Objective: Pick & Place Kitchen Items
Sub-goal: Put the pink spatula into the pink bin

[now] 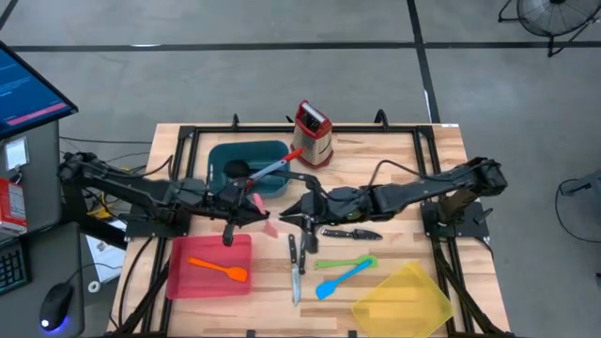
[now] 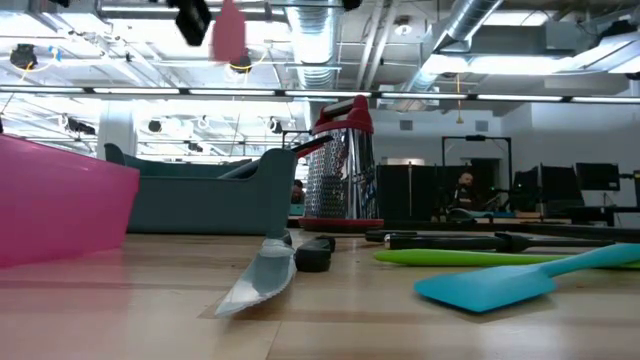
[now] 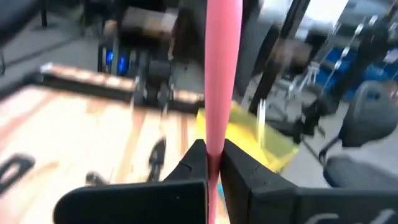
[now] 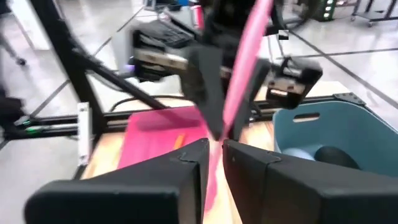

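Fingers [image 3: 198, 163] of your left gripper [image 3: 213, 160] are pressed together on the pink utensil [image 3: 221, 74], which stands up between them. You see your right gripper [image 4: 214, 152] meeting it at the middle of the table; its fingers [image 4: 193, 163] stand a little apart just short of the same pink utensil, with nothing between them. In the low view the pink piece hangs high above the table.

On the wooden table [image 1: 394, 155] you have three trays. The red tray [image 1: 192, 280] is under the left arm and holds an orange spatula [image 1: 218, 268]. The teal tray [image 1: 268, 152] is behind the grippers, with a black ladle [image 1: 237, 169] and a grey-blue spoon with red handle [image 1: 272, 169] inside. The yellow tray [image 1: 404, 299] lies tilted at the front right corner.

The steel box grater [image 1: 313, 131] with red top stands just beside the teal tray. Between the red and yellow trays you find two black-handled knives [image 1: 294, 268], then a blue spatula [image 1: 340, 280] and a green utensil [image 1: 347, 263] touching each other. Another dark knife [image 1: 352, 234] lies under the right arm.
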You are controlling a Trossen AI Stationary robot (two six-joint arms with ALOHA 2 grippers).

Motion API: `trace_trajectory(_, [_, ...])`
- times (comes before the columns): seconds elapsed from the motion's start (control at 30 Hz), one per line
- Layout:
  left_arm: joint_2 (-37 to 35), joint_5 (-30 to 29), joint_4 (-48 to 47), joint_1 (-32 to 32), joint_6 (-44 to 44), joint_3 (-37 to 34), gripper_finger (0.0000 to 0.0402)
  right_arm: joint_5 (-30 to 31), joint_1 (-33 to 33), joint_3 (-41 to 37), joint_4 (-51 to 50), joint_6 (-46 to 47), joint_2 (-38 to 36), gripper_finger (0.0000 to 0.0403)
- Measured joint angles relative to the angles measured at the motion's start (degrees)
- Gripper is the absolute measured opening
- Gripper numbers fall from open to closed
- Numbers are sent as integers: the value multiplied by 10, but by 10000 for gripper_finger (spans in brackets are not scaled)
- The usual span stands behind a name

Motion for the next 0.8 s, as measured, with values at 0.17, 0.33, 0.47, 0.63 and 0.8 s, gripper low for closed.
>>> trace_trajectory(0.17, [-44, -6, -120, -35, -58, 0, 1, 11, 26, 0, -83, 3, -51, 57])
trace_trajectory(0.33, [-78, -23, -233, -102, -145, 0, 1, 76, 46, 0, -131, 15, -85, 58])
trace_trajectory(0.47, [-81, -47, -278, -166, -210, 0, 1, 96, 47, 0, -144, 17, -90, 58])
trace_trajectory(0.63, [-53, -57, -351, -228, -281, 0, 1, 97, 44, 0, -142, 17, -82, 58])
trace_trajectory(0.8, [-3, -60, -369, -246, -311, 0, 1, 97, 42, 1, -141, 34, -67, 58])
